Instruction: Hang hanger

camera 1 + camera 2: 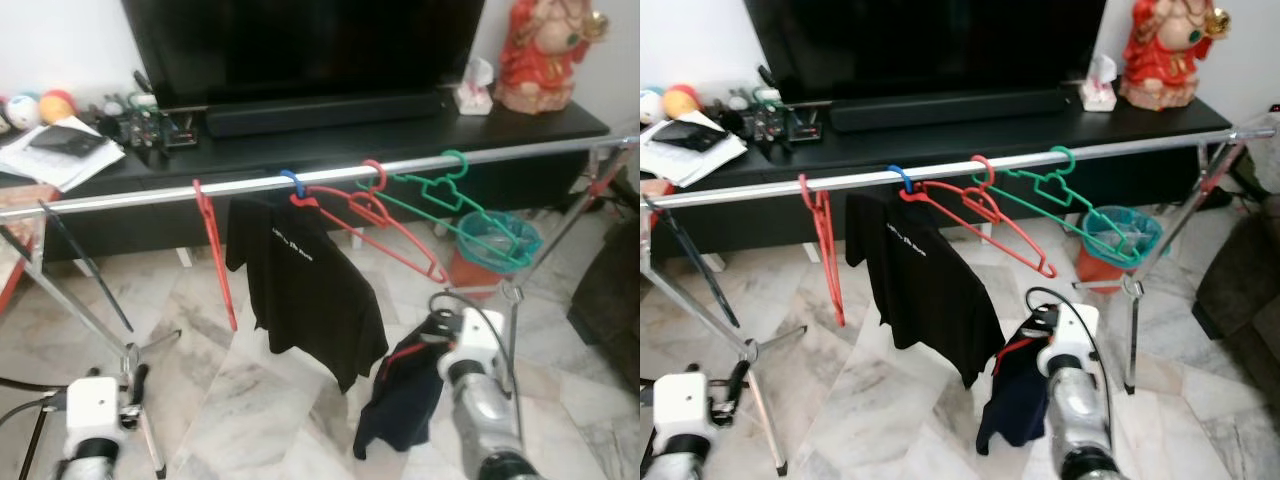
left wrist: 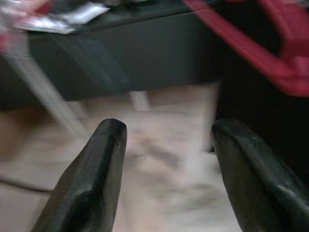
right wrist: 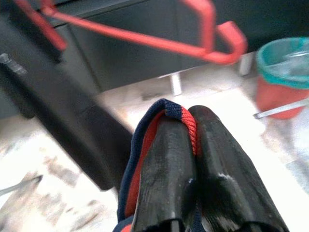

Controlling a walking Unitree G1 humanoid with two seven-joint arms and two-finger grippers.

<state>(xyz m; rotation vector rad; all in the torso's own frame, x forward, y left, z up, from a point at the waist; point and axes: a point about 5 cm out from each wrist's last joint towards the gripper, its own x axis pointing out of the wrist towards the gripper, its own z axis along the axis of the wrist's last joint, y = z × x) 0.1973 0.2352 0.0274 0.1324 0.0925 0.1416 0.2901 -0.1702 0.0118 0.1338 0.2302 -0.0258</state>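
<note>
Navy garment (image 1: pixel 405 395) hangs pinched in right gripper (image 3: pixel 189 126), below red hanger (image 1: pixel 385 228).

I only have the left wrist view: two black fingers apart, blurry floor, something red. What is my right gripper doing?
Observer: The right gripper is shut on the collar of a navy shirt, which dangles above the floor.
Operator: Is that shirt on a hanger?
Observer: I can't tell; none is visible on it.
Operator: Any free hangers on the rail?
Observer: Yes. The rail carries empty red hangers and a green hanger, beside a hung black T-shirt.
</note>
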